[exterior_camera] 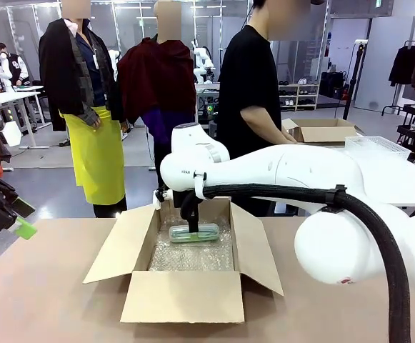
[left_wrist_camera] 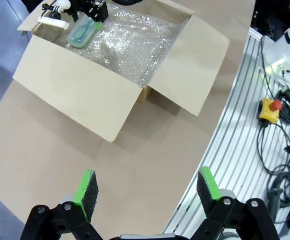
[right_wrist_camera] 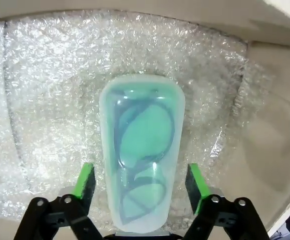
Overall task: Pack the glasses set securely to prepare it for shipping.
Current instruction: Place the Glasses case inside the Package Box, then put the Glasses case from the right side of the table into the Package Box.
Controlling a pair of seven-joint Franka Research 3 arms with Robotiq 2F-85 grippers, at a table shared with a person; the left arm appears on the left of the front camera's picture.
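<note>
The right gripper (right_wrist_camera: 141, 182) is down inside the box with its jaws apart, one green pad (right_wrist_camera: 87, 180) on each side of the mint green case (right_wrist_camera: 142, 150). From the right wrist view there is a thin gap between each pad and the case's long edges, so nothing is clamped. The case lies flat on the bubble wrap (right_wrist_camera: 45, 90), and a pair of glasses shows through its cloudy lid.

From the front, the right gripper (exterior_camera: 191, 221) hangs straight down over the mint green case (exterior_camera: 194, 233), which sits toward the far end of the open cardboard box (exterior_camera: 186, 296). The bubble wrap (exterior_camera: 193, 257) lines the box floor in front of it. All four flaps are folded outward, and the box rests on the brown table (exterior_camera: 50, 300).

The left gripper (left_wrist_camera: 148, 190) has its jaws wide apart with nothing between them. It hovers over bare tabletop near the table's edge, well apart from the cardboard box (left_wrist_camera: 75, 85). Its own view looks across at the mint green case (left_wrist_camera: 82, 32) lying at the far corner of the bubble wrap (left_wrist_camera: 135, 45). Seen from the front, the left gripper (exterior_camera: 7, 214) is at the picture's left edge.

A person in a black top (exterior_camera: 248, 78) stands beyond the table, beside a second open box (exterior_camera: 321, 130) on another surface
</note>
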